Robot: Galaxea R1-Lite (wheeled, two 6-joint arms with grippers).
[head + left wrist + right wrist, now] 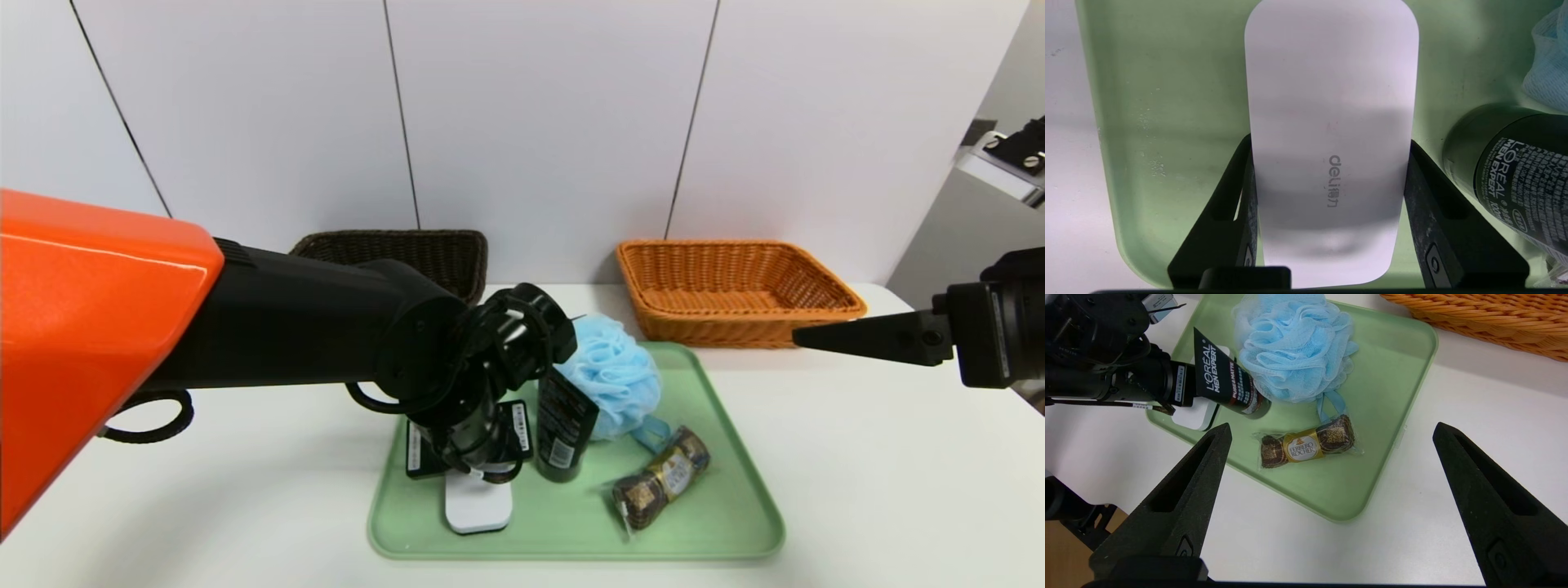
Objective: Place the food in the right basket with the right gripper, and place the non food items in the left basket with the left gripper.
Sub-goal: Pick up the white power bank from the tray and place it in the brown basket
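The left gripper (1329,204) points steeply down over the near left part of the green tray (718,523), its two black fingers (1237,216) pressed against the long sides of a flat white device (1331,122) (a grey "deli" mark shows on its face), clamped on it as it lies on the tray floor. The left arm (310,327) reaches in from the left, black forearm behind an orange shell, wrist bent downward. Just right of the device stands a black L'Oreal tube (563,425), cap end down, beside a blue bath pouf (612,376). Farther right and nearer sits a packet of Ferrero Rocher chocolates (661,482), lying at a slant on the tray, apart from the tube. The tray rests on a white table (882,490). Against the far wall stand a dark brown basket (408,253) on the left and an orange wicker basket (735,286) on the right. The right gripper (1331,473) hangs in the air at the right edge, above the table, tilted forward and down toward the tray, its fingers spread wide with nothing between them.
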